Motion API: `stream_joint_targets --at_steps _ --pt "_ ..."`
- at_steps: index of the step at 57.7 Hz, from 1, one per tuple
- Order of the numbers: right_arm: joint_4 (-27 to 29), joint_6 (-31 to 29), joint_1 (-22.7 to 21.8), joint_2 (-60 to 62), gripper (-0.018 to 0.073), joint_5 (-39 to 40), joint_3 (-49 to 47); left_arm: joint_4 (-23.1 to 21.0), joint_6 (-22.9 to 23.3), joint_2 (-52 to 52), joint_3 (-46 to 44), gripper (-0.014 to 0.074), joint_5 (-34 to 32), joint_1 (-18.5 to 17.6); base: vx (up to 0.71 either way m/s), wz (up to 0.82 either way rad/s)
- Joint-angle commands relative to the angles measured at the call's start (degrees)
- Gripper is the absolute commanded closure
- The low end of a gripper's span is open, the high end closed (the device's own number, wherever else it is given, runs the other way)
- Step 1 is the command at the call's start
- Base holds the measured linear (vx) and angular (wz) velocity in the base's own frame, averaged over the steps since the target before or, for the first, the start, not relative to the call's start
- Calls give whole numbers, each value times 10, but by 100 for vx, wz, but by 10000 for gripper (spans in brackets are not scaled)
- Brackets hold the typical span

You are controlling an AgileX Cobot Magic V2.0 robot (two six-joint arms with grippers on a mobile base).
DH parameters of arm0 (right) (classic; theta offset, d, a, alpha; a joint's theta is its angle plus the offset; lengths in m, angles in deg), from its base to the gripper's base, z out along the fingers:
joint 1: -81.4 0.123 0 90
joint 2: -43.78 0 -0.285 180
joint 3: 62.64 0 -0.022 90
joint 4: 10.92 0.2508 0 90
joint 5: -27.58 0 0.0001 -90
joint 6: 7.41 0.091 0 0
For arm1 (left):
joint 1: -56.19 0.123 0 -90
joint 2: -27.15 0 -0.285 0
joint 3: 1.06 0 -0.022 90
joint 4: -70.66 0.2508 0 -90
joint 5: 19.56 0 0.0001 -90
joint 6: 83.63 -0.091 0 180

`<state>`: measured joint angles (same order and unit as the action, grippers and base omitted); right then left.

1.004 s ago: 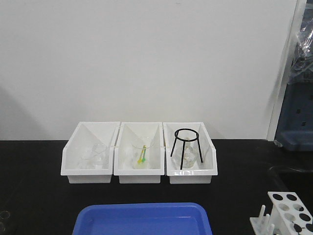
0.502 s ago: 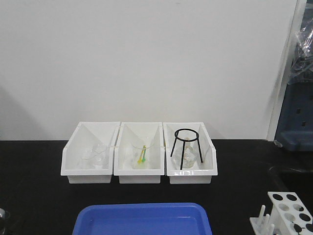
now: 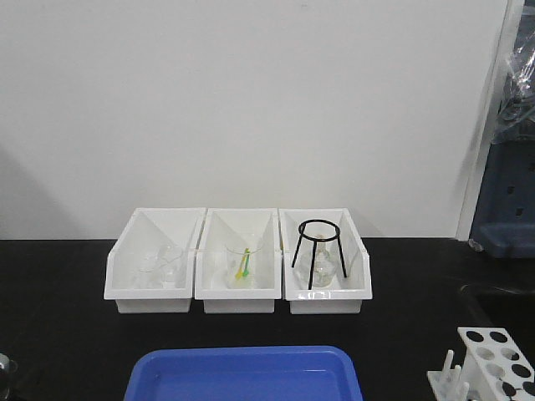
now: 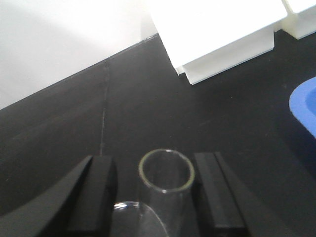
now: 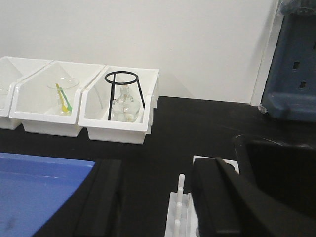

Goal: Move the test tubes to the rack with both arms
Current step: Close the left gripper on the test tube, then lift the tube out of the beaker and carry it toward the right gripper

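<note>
The fingers (image 4: 96, 197) of the left gripper (image 4: 153, 158) stand on either side of 1 test tube (image 4: 165, 197), whose open round rim faces the wrist camera. The right-hand finger looks to be touching the glass, while a dark gap shows on the other side, so I cannot tell whether the tube is clamped or merely framed. A 2nd curved edge of glass shows just below and left of the rim, too blurred to name. Below lies the black table (image 4: 148, 98). The right gripper (image 5: 158, 165) has its 2 fingers spread wide with nothing between them; it points nearly level towards the rack (image 5: 177, 219), whose short white pegs show in the gap. In the front view the rack (image 3: 493, 359) stands at the table's near right corner, to the right of a blue tray (image 3: 242, 368). Behind the tray, 3 white bins (image 3: 155, 292) sit side by side against the wall: the middle 1 holds a beaker (image 3: 242, 255), the right 1 a black tripod (image 3: 318, 251) over a flask (image 5: 123, 106).
</note>
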<state>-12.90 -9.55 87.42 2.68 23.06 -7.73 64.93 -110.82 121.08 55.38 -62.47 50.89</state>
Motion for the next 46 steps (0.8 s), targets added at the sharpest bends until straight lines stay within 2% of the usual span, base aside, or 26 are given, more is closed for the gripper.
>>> stream_joint_targets --at_steps 1,15,28,32,41,46 --pt "-3 0 1 -3 162 45 -20 -4 7 -14 -14 212 -52 -2 0 0" --pt "-3 0 1 -3 163 45 -20 -4 7 -19 -14 439 -52 -2 0 0" --pt "-3 0 1 -3 164 49 -20 -13 7 -47 -14 602 -44 -2 0 0" --pt "-3 0 1 -3 164 50 -20 -36 7 -65 -14 603 -43 -2 0 0" --pt "-3 0 1 -3 164 50 -20 -120 7 -109 -14 601 -42 -2 0 0" --pt "-3 0 1 -3 164 50 -20 -141 7 -131 -16 601 -40 -2 0 0"
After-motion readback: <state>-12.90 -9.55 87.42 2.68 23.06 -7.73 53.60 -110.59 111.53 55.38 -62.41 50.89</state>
